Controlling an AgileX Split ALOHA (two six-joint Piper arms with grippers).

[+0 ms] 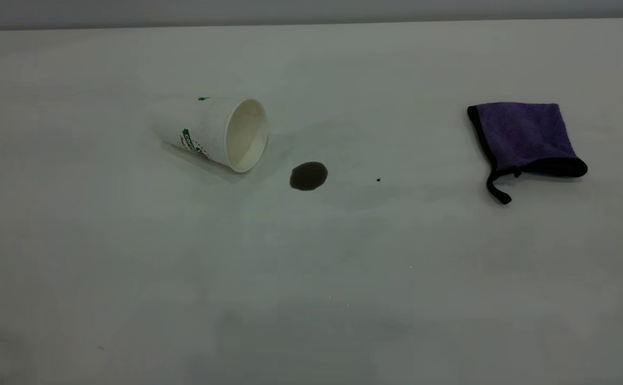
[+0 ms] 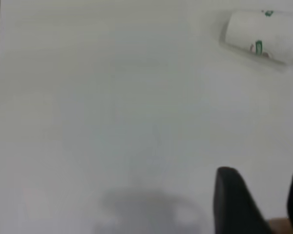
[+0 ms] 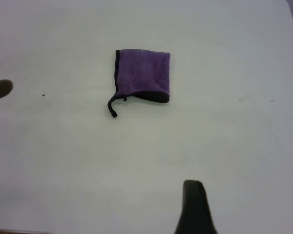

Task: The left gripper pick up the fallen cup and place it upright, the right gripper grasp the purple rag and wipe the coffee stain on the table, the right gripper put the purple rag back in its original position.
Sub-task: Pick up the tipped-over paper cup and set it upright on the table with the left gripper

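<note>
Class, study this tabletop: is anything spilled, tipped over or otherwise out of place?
Yes. The cup lies on its side, its mouth facing the coffee stain, a dark blot on the white table just beyond the rim. The purple rag lies apart, unused.

Tiny black speck (image 1: 378,180) on white surface; pale grey wall band (image 1: 311,10) beyond far edge.

cup (image 1: 212,133): paper, its white outer wall dimpled and matt, with a printed green band; the inside smooth and cream-toned.
purple rag (image 1: 522,136): soft, fuzzy terry cloth, matt, edged in smooth black binding with a thin black loop strap.
coffee stain (image 1: 308,176): flat dark brown blot, dull.
tabletop (image 1: 311,278): plain white, smooth, matt.
</note>
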